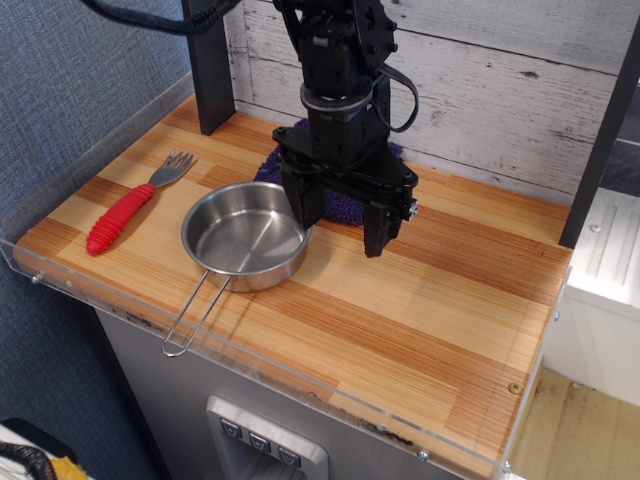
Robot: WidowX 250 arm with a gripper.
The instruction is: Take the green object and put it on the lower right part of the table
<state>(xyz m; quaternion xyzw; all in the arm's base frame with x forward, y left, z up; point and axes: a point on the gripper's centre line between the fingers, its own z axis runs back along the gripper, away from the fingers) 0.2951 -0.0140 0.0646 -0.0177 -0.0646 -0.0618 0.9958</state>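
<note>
Black, the robot's two-finger claw (337, 228) hangs spread in front of the purple cloth (340, 195) beside the steel pan (245, 236); the green object is hidden, perhaps behind the claw, so its direction stays unclear.

Black arm (340, 60) w/ looping cable, two-pronged tool (337, 228).

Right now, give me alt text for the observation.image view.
A black gripper, open, hangs in front of a purple cloth, right of a steel pan on a wood table. A red-handled fork lies left; no green object is visible.
</note>
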